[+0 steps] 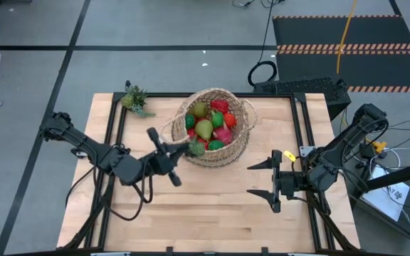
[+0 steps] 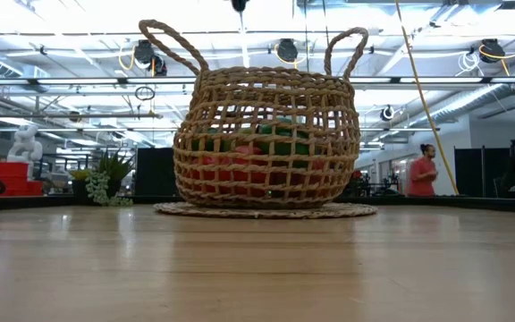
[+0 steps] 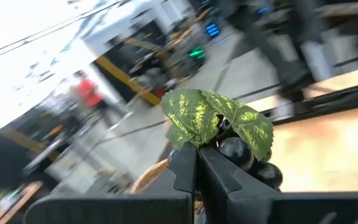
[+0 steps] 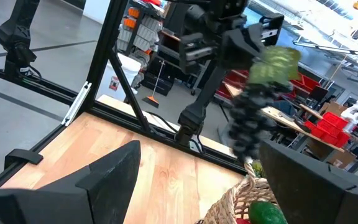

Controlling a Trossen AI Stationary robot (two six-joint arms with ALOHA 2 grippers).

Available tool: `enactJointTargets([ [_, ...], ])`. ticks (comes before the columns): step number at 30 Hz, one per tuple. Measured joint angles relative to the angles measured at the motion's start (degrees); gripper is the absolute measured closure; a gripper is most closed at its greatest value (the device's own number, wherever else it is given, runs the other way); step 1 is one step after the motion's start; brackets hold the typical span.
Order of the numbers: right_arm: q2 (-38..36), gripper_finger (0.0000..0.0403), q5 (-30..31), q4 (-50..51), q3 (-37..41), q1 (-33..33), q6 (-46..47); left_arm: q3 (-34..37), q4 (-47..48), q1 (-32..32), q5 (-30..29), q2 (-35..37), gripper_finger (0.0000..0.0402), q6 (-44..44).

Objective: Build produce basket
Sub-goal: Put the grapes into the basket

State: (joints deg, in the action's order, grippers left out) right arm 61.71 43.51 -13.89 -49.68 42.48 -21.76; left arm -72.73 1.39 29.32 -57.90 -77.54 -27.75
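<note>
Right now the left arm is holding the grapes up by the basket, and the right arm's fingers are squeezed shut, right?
Not quite. The right gripper has its fingers wide open and empty, as the high view shows. The rest is right: the left gripper is shut on the grapes, holding them up beside the basket.

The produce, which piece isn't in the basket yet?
The dark grapes with green leaves. The left gripper is shut on them and holds them in the air at the basket's rim, while the other fruit already lies inside it.
</note>
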Motion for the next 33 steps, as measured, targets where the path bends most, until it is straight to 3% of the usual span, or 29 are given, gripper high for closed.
enactJointTargets([
  [8,0.0,0.0083,0.0,0.0,0.0,0.0,0.0,0.0,0.5,0.0,-14.5,0.0,0.0394,2.3],
  [17,0.0,0.0083,0.0,0.0,0.0,0.0,0.0,0.0,2.2,0.0,-25.8,0.0,0.0395,4.8],
  [33,0.0,0.0083,0.0,-0.1,0.0,0.0,0.0,0.0,3.2,0.0,-27.7,0.0,0.0398,5.4],
])
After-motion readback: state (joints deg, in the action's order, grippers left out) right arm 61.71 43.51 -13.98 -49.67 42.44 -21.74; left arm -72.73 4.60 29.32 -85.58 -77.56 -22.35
